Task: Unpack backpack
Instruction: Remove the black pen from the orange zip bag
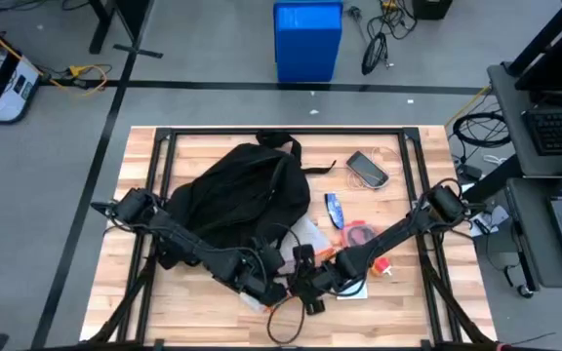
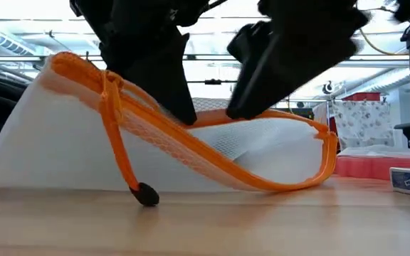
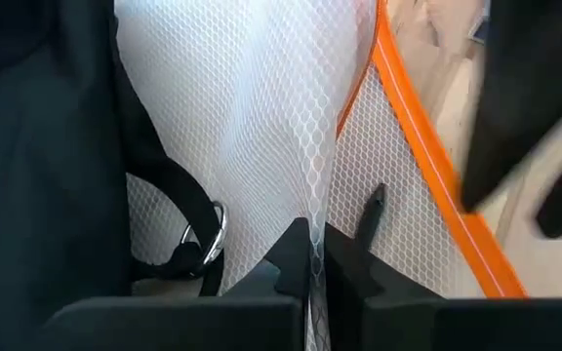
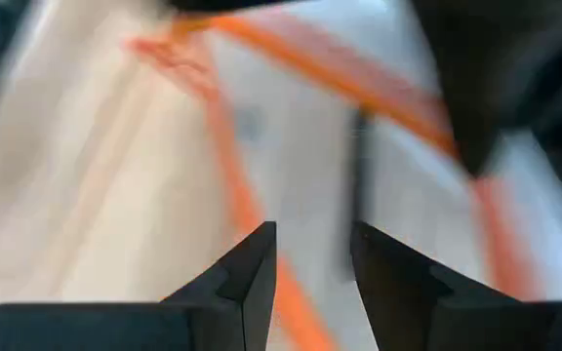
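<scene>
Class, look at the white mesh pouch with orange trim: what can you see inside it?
The mesh pouch, pinched by the left gripper, shows a dark pen-like item inside. It can be seen through the netting. The right gripper hovers open.

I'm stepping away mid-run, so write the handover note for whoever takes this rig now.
Left end effector: shut on the white mesh pouch with orange trim, at the table's front edge.
Right end effector: open, right over the same pouch beside the left one.
Backpack: lies on the table's left half, behind the left arm.
Done: already out on the table are the pouch, a dark phone-like device, a blue item and a red item.
Left: let go of the pouch. Whether anything remains inside the backpack cannot be seen.
</scene>
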`<move>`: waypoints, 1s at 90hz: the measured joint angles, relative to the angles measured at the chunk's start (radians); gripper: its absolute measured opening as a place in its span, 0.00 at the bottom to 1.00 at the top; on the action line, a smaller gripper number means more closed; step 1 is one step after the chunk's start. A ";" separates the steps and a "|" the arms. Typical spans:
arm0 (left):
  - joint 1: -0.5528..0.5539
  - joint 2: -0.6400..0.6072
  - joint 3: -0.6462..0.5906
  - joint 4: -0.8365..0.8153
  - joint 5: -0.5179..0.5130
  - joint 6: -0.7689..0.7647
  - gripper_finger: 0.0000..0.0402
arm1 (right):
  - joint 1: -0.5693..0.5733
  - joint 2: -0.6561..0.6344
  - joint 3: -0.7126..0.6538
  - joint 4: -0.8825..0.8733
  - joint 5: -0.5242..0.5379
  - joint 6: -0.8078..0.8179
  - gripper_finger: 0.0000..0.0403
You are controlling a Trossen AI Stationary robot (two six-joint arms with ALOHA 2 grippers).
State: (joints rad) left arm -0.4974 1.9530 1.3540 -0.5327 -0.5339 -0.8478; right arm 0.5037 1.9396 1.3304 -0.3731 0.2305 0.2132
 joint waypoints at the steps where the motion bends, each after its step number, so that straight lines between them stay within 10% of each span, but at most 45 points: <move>1: 0.000 0.000 0.000 0.000 -0.001 0.000 0.00 | 0.001 0.000 0.000 0.000 0.000 0.006 0.29; 48: 0.000 0.000 0.000 -0.002 -0.009 0.018 0.00 | -0.052 0.052 0.000 0.007 -0.021 0.078 0.46; 90: -0.009 -0.002 0.000 -0.011 -0.016 0.020 0.00 | -0.065 0.120 0.000 0.072 -0.060 0.026 0.42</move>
State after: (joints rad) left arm -0.5064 1.9514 1.3537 -0.5442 -0.5499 -0.8280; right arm 0.4391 2.0593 1.3304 -0.3011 0.1701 0.2388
